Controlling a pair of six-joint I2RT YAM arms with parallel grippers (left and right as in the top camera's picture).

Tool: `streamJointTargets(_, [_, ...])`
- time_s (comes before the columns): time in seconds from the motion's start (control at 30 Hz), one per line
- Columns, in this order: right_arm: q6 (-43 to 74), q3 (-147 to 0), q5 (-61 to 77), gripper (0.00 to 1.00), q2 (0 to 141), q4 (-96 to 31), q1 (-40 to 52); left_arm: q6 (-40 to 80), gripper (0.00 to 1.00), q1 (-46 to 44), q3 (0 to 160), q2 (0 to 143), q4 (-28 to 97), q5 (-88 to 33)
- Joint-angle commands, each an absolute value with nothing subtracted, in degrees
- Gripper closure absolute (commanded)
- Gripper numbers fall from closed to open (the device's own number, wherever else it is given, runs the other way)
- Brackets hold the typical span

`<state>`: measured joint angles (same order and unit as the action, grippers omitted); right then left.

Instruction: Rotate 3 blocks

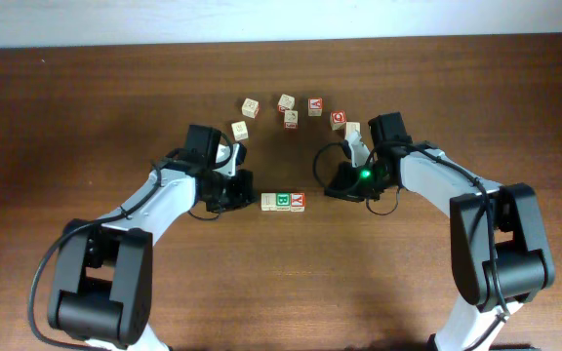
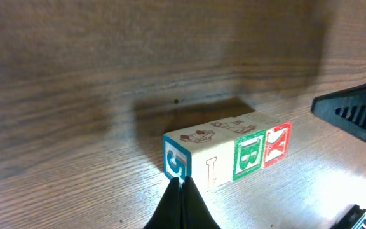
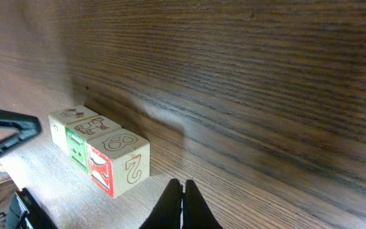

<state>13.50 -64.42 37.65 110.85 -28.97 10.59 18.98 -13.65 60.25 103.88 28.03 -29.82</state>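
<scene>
Dark wood-grain table [image 1: 86, 117] fills every view, with a pale strip of wall along the far edge in the overhead view. At the left we see the left gripper [image 2: 182, 191] low over the table, its two fingers pressed together with nothing between them. Its tip sits right at the blue-framed end face of the pale block [image 2: 196, 159]; we cannot tell whether it touches. That block starts a straight row of three near the table's middle, between the two arms. Next is the green B block [image 2: 248, 152], then the red-lettered block [image 2: 277, 144], each flush against its neighbour and all flat on the wood. Behind the row, toward the far edge, we count seven loose blocks [image 1: 286, 101] scattered in a rough arc, well apart from the row. To the right, the right gripper [image 3: 183, 194] is also fully closed and empty. It hangs low beside the red end of the row, near it but clear of it, with bare table showing between fingertips and block.
</scene>
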Motion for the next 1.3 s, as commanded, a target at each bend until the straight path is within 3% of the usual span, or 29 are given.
streamJointTargets(0.0, [14.02, -63.92, 38.59, 0.96, 111.18, -28.45, 10.87, 22.76, 1.0, -14.94, 59.46, 105.23, 28.21, -28.88])
streamJointTargets(1.27, [17.02, -62.76, 40.58, 0.96, 112.68, -24.82, 16.19, 21.61, 1.0, -14.92, 59.4, 107.13, 26.61, -30.87])
